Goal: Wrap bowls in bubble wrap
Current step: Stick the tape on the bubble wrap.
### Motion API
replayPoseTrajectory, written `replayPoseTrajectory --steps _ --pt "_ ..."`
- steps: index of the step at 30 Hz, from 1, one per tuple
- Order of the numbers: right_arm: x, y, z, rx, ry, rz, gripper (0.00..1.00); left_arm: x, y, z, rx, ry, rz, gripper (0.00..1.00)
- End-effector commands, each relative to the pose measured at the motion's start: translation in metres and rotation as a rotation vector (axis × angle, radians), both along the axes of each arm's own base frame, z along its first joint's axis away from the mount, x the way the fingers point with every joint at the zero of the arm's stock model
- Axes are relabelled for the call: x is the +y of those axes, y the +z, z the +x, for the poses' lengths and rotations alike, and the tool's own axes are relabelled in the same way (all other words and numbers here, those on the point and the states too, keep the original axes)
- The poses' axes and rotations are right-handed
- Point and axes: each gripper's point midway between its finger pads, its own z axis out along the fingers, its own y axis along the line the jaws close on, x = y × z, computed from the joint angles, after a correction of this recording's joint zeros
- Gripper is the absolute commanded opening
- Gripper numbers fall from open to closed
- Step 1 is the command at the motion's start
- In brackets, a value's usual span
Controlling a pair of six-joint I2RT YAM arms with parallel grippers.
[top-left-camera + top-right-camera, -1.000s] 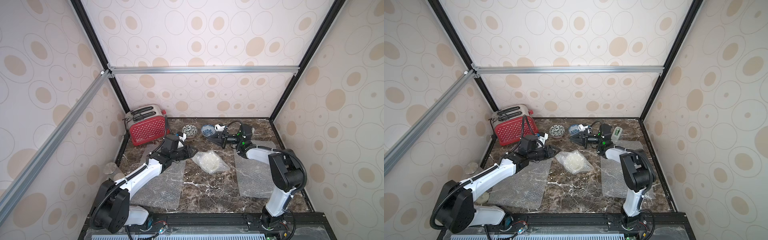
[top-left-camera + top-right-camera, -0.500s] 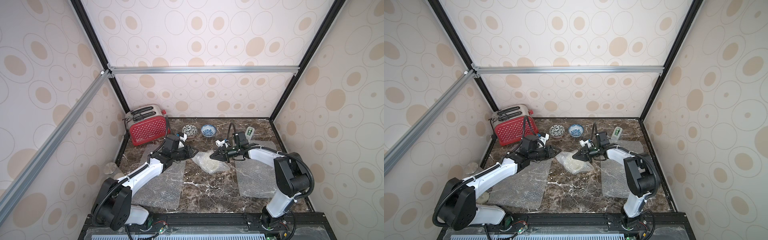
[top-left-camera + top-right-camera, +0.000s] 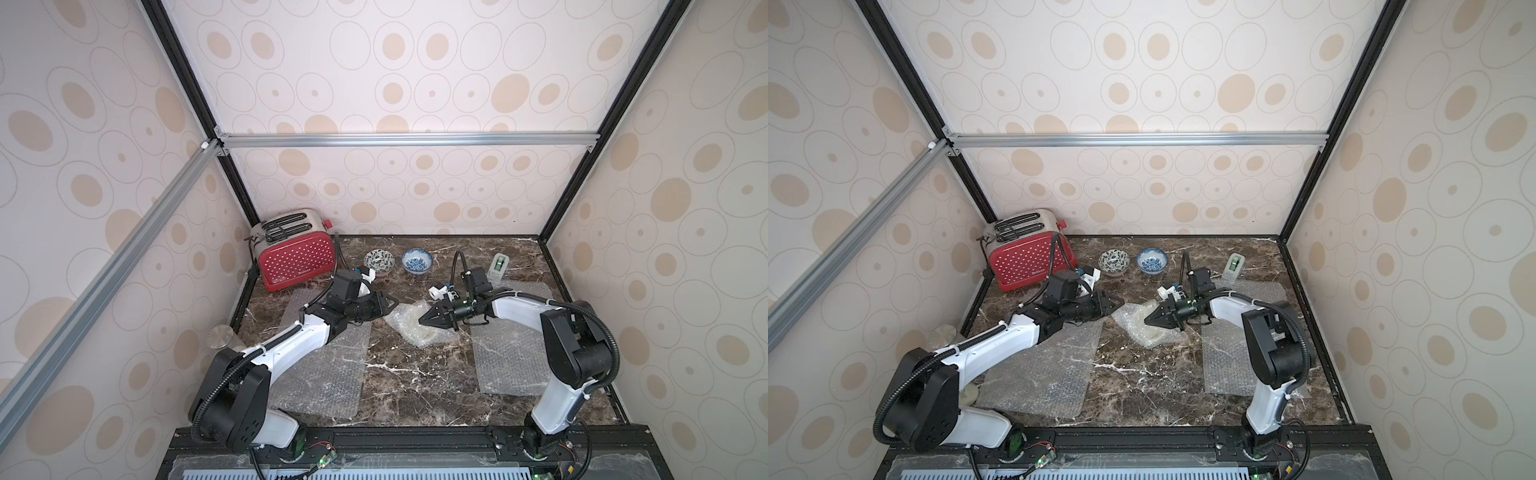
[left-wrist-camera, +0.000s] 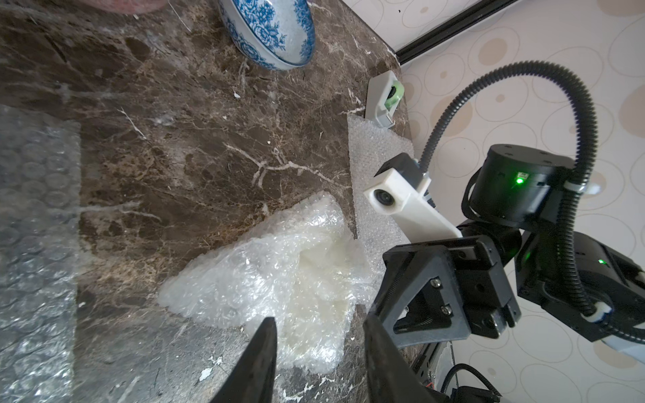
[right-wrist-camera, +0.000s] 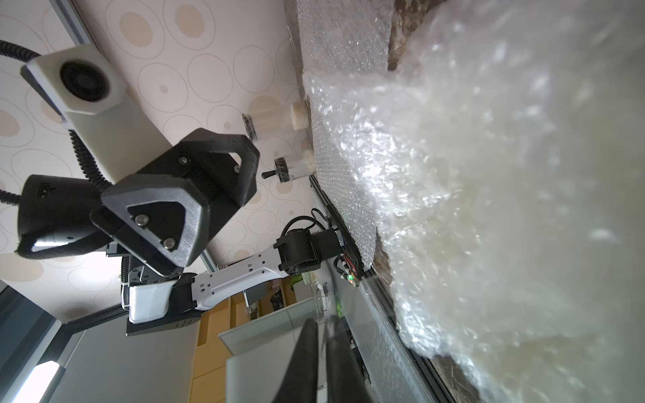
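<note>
A crumpled bubble wrap bundle (image 3: 409,328) (image 3: 1148,330) (image 4: 279,275) lies mid-table with a cream bowl dimly showing inside it. My left gripper (image 3: 392,306) (image 4: 319,335) hovers at the bundle's left edge, open, with nothing between its fingers. My right gripper (image 3: 420,322) (image 5: 323,326) points at the bundle's right side, shut, with nothing visible in it. The leaf-patterned bowl (image 3: 379,262) and the blue-patterned bowl (image 3: 417,261) (image 4: 268,31) stand bare at the back. Two flat bubble wrap sheets lie on the table, one at the left (image 3: 324,374) and one at the right (image 3: 511,357).
A red toaster (image 3: 297,249) stands at the back left. A tape dispenser (image 3: 500,266) (image 4: 384,101) sits at the back right by the right sheet's far edge. A metal-lidded jar (image 3: 220,336) stands off the table's left edge.
My right arm has swung from the back, near the blue-patterned bowl, forward to the bundle's right side, staying shut. The left arm has barely moved.
</note>
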Motion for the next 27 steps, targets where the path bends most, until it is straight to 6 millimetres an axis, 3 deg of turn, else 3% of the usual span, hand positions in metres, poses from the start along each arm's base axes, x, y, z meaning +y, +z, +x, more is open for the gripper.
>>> replayPoseTrajectory --steps 1,4,16,22,27 --pt "0.002 -0.009 -0.001 0.017 0.021 0.001 0.11 -0.009 0.004 0.001 -0.009 -0.021 -0.027 0.41" --pt "0.004 -0.013 0.003 0.021 0.02 0.008 0.11 -0.012 0.0 -0.001 -0.002 -0.035 -0.022 0.42" --pt "0.002 0.006 0.016 -0.016 0.022 0.021 0.11 -0.007 -0.025 -0.016 0.046 -0.032 0.004 0.46" --pt "0.002 0.022 0.016 -0.043 0.033 0.033 0.11 -0.007 -0.025 -0.014 0.046 -0.029 0.005 0.46" --pt "0.001 0.021 0.012 -0.037 0.044 0.032 0.11 -0.009 -0.023 -0.012 0.042 -0.031 0.002 0.47"
